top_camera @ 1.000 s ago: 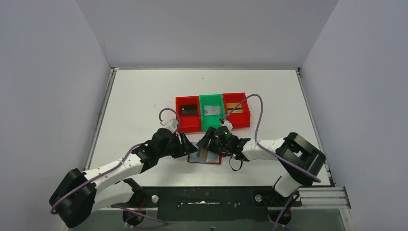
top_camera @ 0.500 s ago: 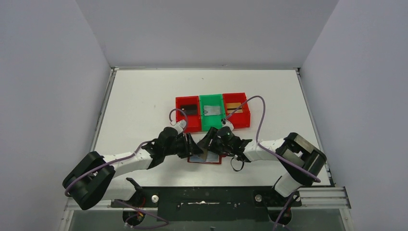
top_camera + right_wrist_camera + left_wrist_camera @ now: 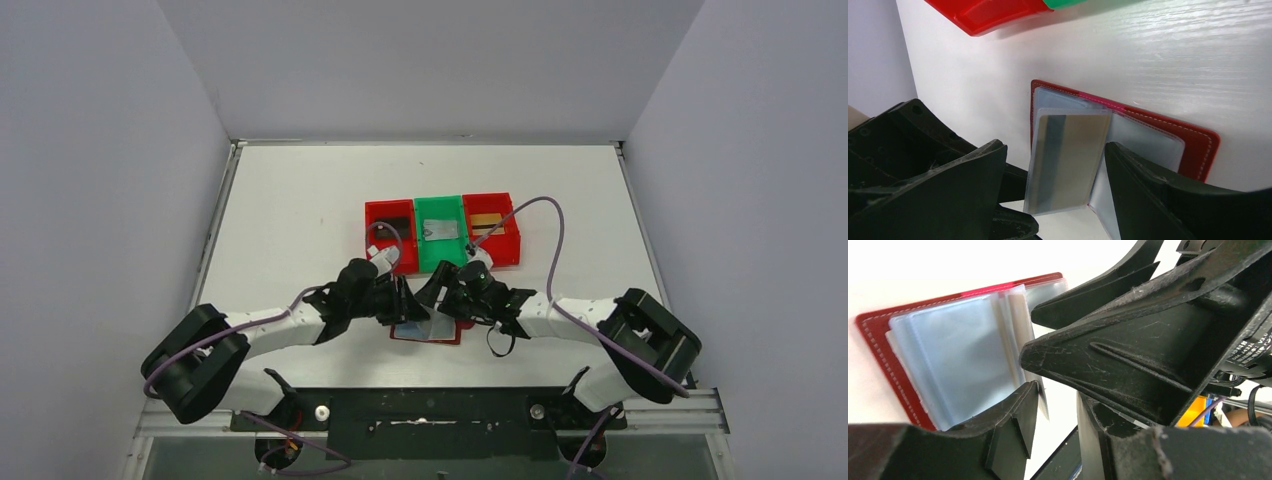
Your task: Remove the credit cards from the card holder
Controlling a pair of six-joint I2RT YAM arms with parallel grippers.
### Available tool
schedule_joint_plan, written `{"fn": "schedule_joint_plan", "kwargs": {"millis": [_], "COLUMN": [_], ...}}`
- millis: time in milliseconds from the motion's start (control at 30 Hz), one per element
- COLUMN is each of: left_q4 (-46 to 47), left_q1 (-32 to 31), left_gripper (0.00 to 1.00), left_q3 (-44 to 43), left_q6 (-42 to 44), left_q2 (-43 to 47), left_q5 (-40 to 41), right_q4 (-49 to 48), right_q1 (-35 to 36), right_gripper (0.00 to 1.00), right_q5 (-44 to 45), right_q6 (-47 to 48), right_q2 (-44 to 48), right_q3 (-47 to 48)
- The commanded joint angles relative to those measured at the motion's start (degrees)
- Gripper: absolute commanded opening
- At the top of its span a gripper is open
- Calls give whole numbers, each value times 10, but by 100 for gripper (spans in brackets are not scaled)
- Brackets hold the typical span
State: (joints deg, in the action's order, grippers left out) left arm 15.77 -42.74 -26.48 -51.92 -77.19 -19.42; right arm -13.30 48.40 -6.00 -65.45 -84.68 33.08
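Note:
The card holder (image 3: 426, 331) lies open on the table between both arms, dark red with pale sleeves (image 3: 948, 345). One sleeve stands upright with a gold credit card (image 3: 1070, 150) inside it. My right gripper (image 3: 1054, 146) is open, with a finger on each side of that sleeve and gaps to both. My left gripper (image 3: 1058, 392) is open only narrowly. The upright sleeve's thin edge is at its left fingertip (image 3: 1023, 405), and white table shows through the gap. In the top view both grippers (image 3: 405, 300) (image 3: 437, 296) meet over the holder and hide part of it.
Behind the holder stands a row of three bins. The left red bin (image 3: 383, 252) holds a dark card, the green bin (image 3: 440, 255) a silvery card (image 3: 440, 231), and the right red bin (image 3: 505, 245) a gold card (image 3: 487, 219). Purple cables loop over the bins.
My left arm has reached right to the holder, and its jaws have narrowed. My right jaws have spread wider around the upright sleeve.

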Motion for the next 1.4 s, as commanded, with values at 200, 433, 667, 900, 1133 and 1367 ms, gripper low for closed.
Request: {"fn": "schedule_joint_plan", "kwargs": {"millis": [200, 433, 667, 900, 1133, 1367], "left_q4": [58, 54, -39, -107, -115, -113], "left_q1": [-20, -44, -42, -14, -2, 1], "left_gripper": [36, 37, 43, 50, 51, 51], "left_q3": [-61, -84, -79, -52, -42, -50], "left_q6": [31, 34, 48, 31, 17, 17], "left_q2": [-65, -91, -4, 74, 95, 91], "left_q5": [-63, -53, 55, 127, 126, 114], "right_q4": [251, 254, 240, 186, 257, 327], "right_q1": [-2, -2, -2, -2, 27, 58], "right_gripper": [73, 65, 57, 48, 43, 37], "right_q5": [183, 234, 222, 124, 115, 164], "right_q6": [-26, -32, -18, 18, 22, 15], "right_q2": [106, 214, 261, 202, 95, 48], "right_q3": [42, -10, -25, -7, 56, 93]}}
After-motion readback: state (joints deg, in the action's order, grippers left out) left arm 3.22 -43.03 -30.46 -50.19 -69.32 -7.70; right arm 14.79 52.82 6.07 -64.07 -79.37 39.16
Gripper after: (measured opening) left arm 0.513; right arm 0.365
